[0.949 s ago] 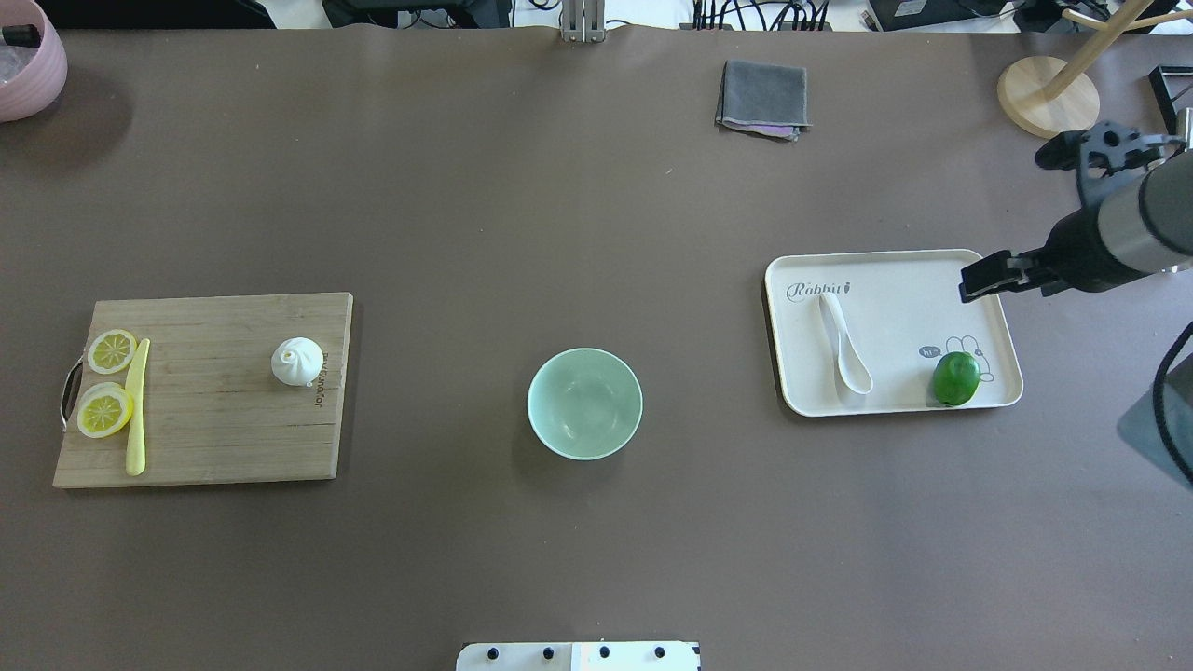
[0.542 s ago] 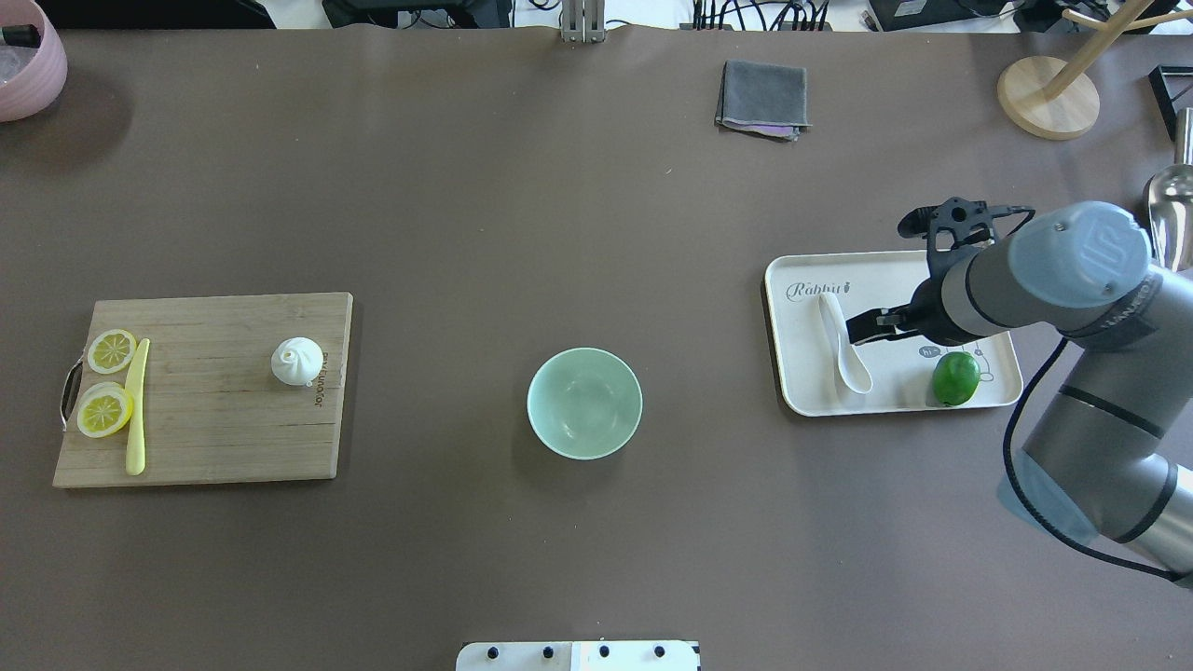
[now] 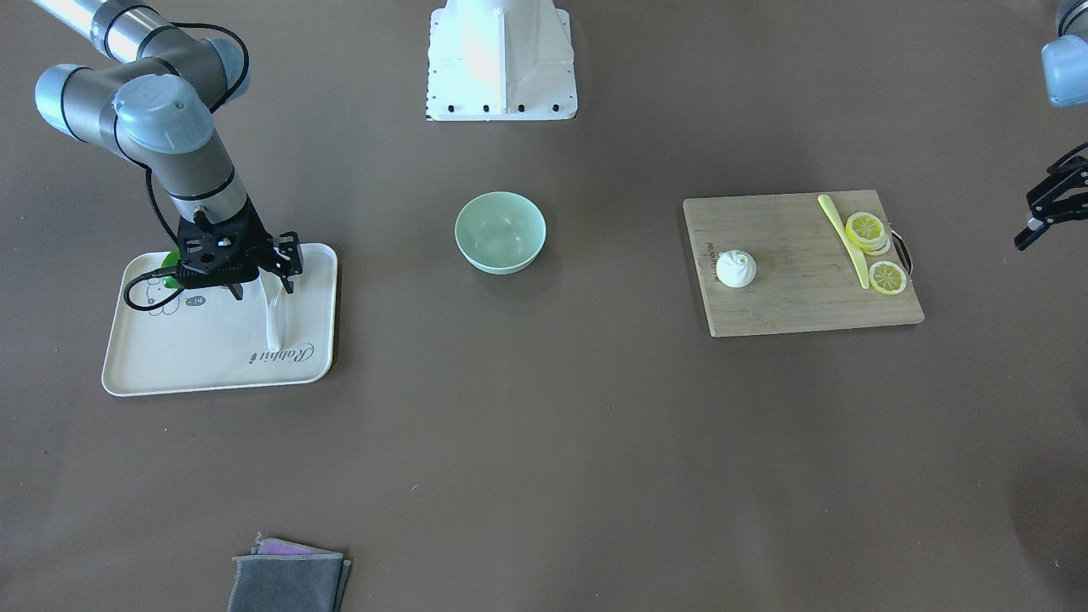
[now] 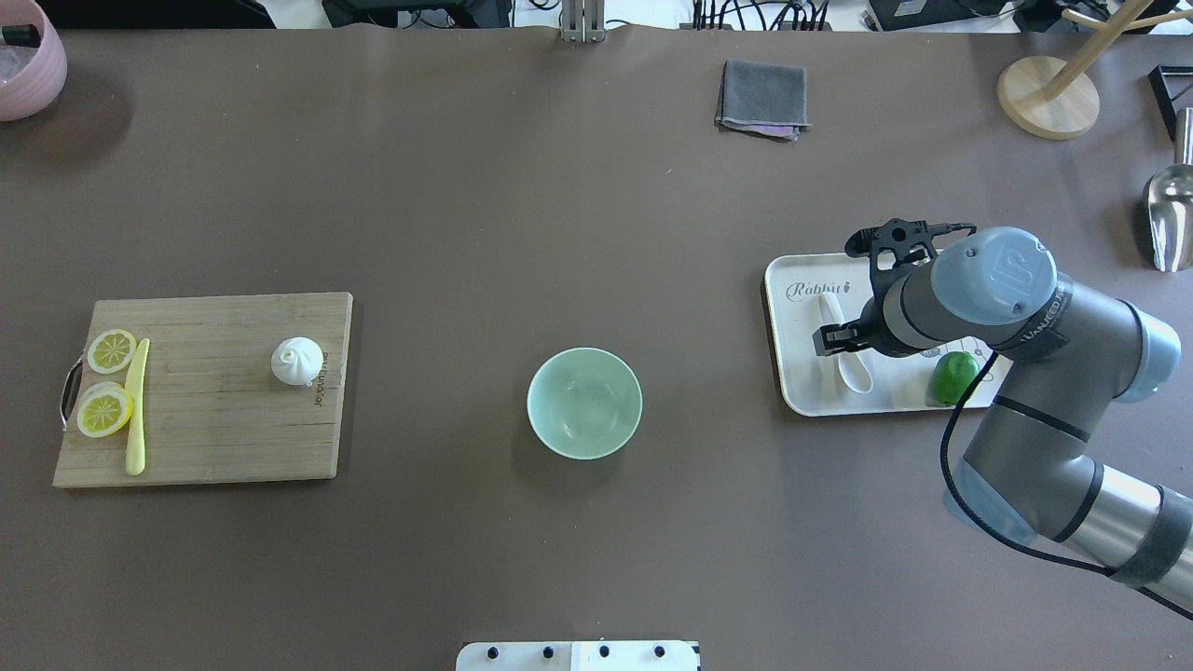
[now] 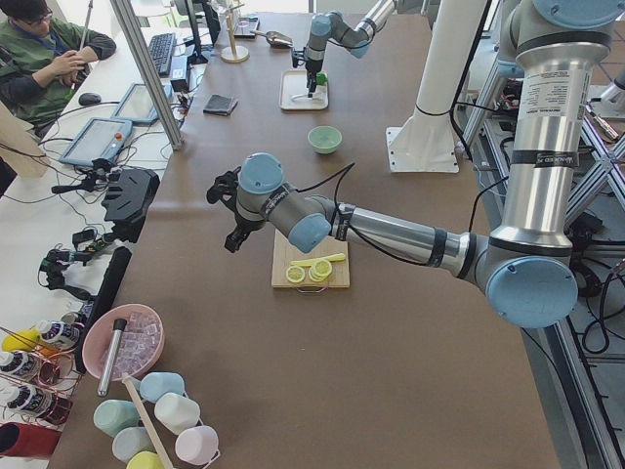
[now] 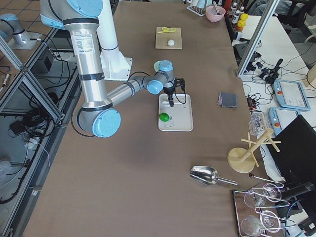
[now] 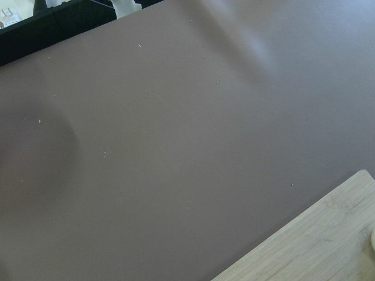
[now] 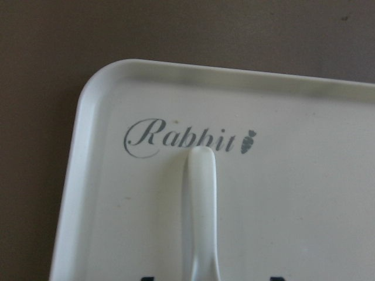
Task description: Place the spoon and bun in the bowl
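Note:
The white spoon (image 4: 829, 310) lies on the cream tray (image 4: 932, 270), handle toward the far side. My right gripper (image 4: 850, 343) is open and hangs over the spoon's neck, one finger on each side; in the front view (image 3: 262, 289) the spoon (image 3: 274, 327) sticks out below it. The right wrist view shows the handle (image 8: 201, 193) between the fingertips. The white bun (image 4: 297, 361) sits on the wooden cutting board (image 4: 205, 429). The mint-green bowl (image 4: 584, 403) stands empty at mid-table. My left gripper (image 3: 1030, 223) is open and empty, in the air beyond the board's outer end.
A green lime (image 4: 954, 377) lies on the tray beside my right wrist. Lemon slices (image 4: 104, 410) and a yellow knife (image 4: 137, 405) lie on the board's left end. A grey cloth (image 4: 762, 98), wooden stand (image 4: 1049, 93), metal scoop (image 4: 1170, 214) and pink bowl (image 4: 28, 65) stand near the edges.
My right arm has swung in from the right edge over the tray, and its gripper has moved left until it is over the spoon. Spoon, bun and bowl have not moved.

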Available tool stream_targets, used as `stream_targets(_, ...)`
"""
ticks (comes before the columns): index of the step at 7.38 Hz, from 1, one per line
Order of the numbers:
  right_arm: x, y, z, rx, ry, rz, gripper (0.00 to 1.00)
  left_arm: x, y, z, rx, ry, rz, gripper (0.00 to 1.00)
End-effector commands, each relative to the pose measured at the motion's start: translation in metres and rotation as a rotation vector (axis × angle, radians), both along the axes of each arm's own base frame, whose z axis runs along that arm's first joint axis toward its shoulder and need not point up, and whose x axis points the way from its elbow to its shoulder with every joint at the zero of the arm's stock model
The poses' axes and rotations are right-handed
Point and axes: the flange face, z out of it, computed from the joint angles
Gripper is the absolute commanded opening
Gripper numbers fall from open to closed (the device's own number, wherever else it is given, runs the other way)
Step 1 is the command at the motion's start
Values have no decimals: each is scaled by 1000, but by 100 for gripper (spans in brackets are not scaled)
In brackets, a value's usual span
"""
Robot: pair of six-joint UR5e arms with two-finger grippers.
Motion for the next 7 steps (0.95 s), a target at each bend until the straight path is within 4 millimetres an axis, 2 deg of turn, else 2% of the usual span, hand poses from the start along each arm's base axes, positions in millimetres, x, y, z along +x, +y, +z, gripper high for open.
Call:
stream_targets(1,-7,-7,2,2,11,8,55,0,0,1,-1,-1,-1,98)
stream_targets(4,-13,-24,4,-6,21,23,45,0,0,2,-1,-2,0,98)
stream_targets(5,-14,-24,2,-5,18,24,35,0,0,2,-3,-2,0,98)
stream_targets(6,-13,-26,0,-4,14,30,9,0,0,2,-3,-2,0,98)
stream_targets(7,-14,-27,-4,-6,7,36,0,0,0,2,-3,-2,0,98)
